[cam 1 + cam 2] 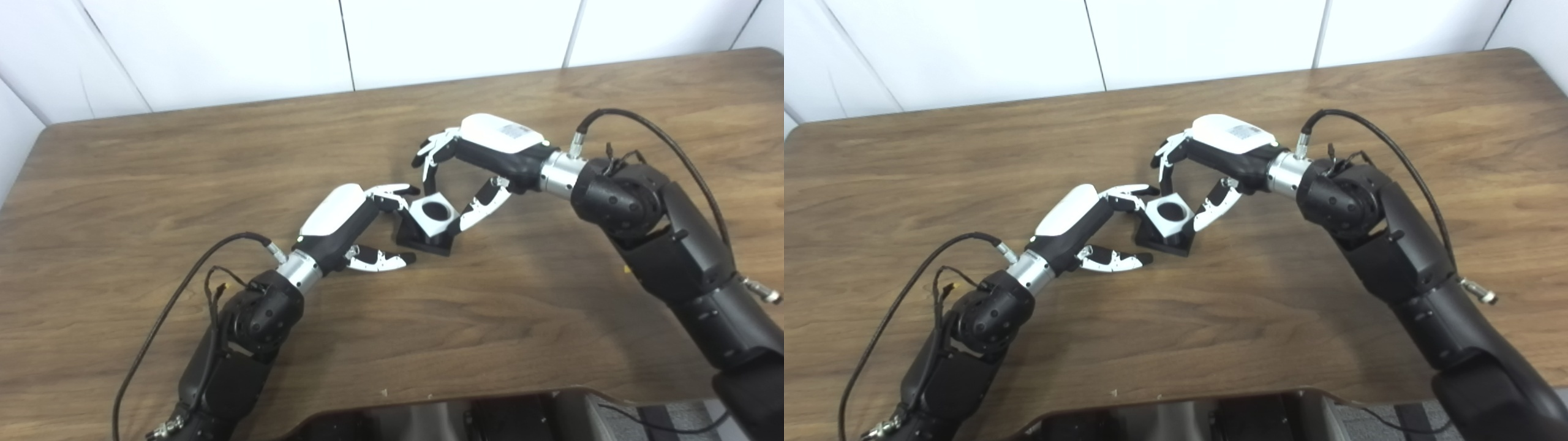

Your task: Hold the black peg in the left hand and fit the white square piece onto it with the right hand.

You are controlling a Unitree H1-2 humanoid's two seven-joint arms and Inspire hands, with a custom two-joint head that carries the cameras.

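The black peg (429,244) rests on the table (184,171) at the middle, its square base flat on the wood. The white square piece (433,212) sits on top of it, its round hole facing up. My left hand (361,226) brackets the base from the left: fingers (392,195) lie against the upper left side, and the thumb (383,261) reaches to the front edge. My right hand (471,165) comes in from the right and is open around the white piece, thumb (484,205) by its right side and one finger by its far corner.
The brown wooden table ends at a white panelled wall (343,43) behind. A dark part of the robot's body (478,416) fills the bottom edge. Cables loop off both forearms.
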